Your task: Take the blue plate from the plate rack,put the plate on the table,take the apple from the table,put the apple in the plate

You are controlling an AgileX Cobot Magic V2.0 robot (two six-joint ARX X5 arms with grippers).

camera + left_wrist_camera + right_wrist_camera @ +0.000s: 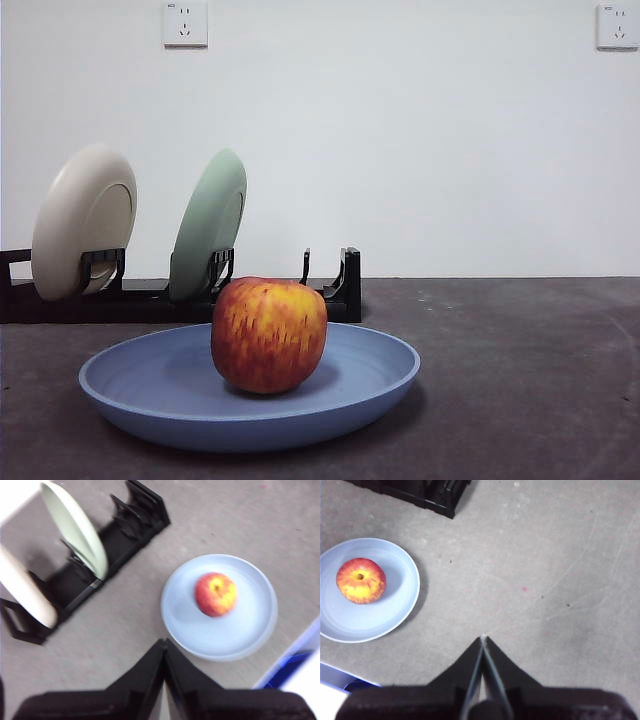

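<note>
Front view gives you the clearest read: the apple [268, 335] sits upright in the blue plate [130, 385], which lies flat on the table [520, 370] just in front of the plate rack [345, 285]. The rack holds the cream plate [82, 220] and the pale green plate [208, 225] on edge. Your left gripper [164, 647] hangs above the table with its jaws pressed together and empty; the plate and apple lie ahead of its tips, well apart from them. Your right gripper [483, 642] is likewise clenched on nothing, with the plate off to one side ahead of it. Both placements look done. What could still spoil it, by my judgement, is an arm sweeping low and clipping the plate rim, which would roll the apple out, or brushing the leaning plates.
</note>
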